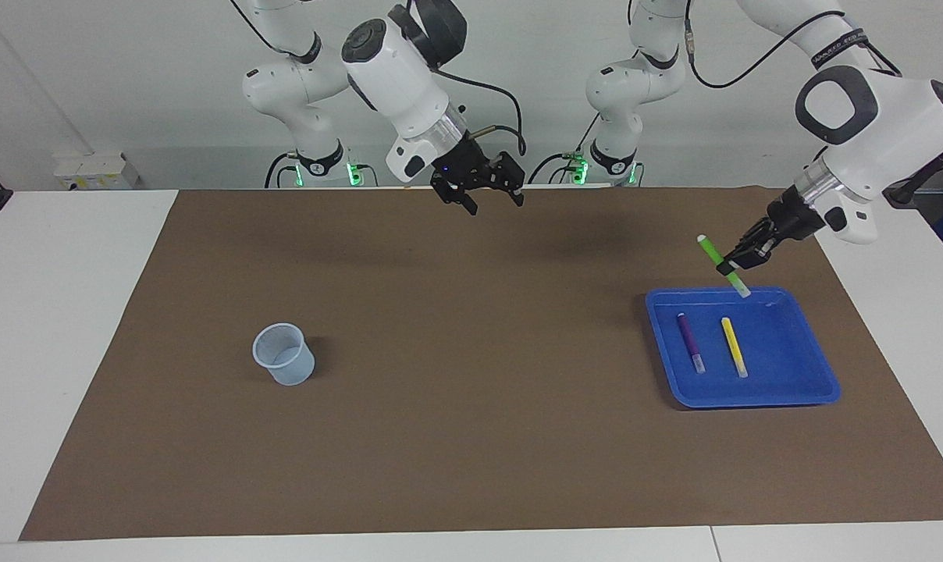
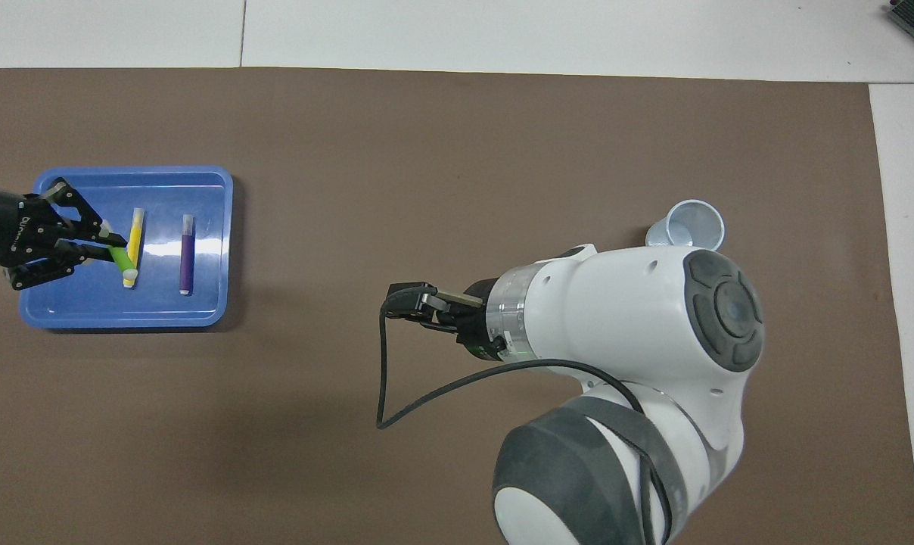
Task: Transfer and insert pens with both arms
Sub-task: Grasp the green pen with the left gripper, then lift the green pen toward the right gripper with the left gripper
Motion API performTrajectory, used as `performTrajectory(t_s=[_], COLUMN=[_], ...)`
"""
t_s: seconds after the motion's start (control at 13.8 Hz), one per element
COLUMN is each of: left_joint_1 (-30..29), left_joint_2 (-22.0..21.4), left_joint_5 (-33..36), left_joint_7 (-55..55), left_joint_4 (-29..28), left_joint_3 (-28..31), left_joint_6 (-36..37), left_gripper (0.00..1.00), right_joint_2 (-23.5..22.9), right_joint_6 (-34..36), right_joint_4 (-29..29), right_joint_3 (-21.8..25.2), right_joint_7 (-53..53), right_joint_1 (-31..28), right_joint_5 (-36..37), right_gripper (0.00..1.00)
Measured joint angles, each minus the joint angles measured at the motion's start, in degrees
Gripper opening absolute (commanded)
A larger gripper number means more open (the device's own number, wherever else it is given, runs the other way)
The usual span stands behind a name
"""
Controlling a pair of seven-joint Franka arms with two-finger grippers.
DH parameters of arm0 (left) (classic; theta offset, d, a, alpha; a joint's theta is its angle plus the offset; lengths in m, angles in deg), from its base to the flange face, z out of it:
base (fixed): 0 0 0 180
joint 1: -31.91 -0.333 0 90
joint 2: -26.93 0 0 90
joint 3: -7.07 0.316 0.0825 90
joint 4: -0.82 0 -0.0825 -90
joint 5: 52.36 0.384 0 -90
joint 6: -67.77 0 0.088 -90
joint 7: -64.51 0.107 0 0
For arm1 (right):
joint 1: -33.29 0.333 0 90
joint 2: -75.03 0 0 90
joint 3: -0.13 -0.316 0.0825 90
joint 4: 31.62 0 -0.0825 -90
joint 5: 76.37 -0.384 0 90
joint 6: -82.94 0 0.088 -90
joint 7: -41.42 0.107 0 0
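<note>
My left gripper (image 1: 735, 264) pinched the green pen (image 1: 721, 264) tilted in the air over the blue tray (image 1: 799, 390), where the purple pen (image 1: 690, 341) and yellow pen (image 1: 734, 346) lay side by side. My right gripper (image 1: 493, 201) waited fingers spread, above the brown mat (image 1: 471, 406), the pale cup (image 1: 283, 353) well apart from the tray.

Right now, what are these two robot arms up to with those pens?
The left gripper has shut on the green pen and holds it tilted in the air over the blue tray. The purple pen and the yellow pen lie side by side in that tray. The right gripper waits open above the brown mat. A pale cup stands toward the right arm's end of the table.
</note>
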Motion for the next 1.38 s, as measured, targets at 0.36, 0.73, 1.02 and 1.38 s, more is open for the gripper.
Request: performTrajectory(t_s=[0.36, 0.73, 1.02, 1.38], left_joint_1=[8.1, 11.9, 13.1, 19.4], left_joint_2=[-3.1, -3.4, -5.5, -6.2], left_joint_5=[-4.1, -6.9, -11.8, -12.3], left_joint_7=[-20.7, -26.5, -27.3, -35.2], left_joint_4=[-0.2, -2.4, -8.0, -9.1], left_joint_3=[-0.8, -0.8, -0.7, -0.8], left_joint_6=[1.4, -0.4, -3.7, -8.4], left_gripper=[0.0, 0.0, 0.0, 0.0], right_joint_2=[0.0, 0.0, -0.1, -0.8], right_joint_6=[0.0, -0.2, -3.8, -11.9], right_joint_4=[0.0, 0.0, -0.1, -0.1], right_joint_3=[-0.2, -0.9, -1.2, -1.8], right_joint_7=[0.9, 1.9, 2.4, 7.7], right_joint_1=[0.0, 0.0, 0.2, 3.8], right_joint_5=[0.0, -3.0, -7.5, -7.8], right_gripper=[1.0, 1.0, 1.0, 0.92])
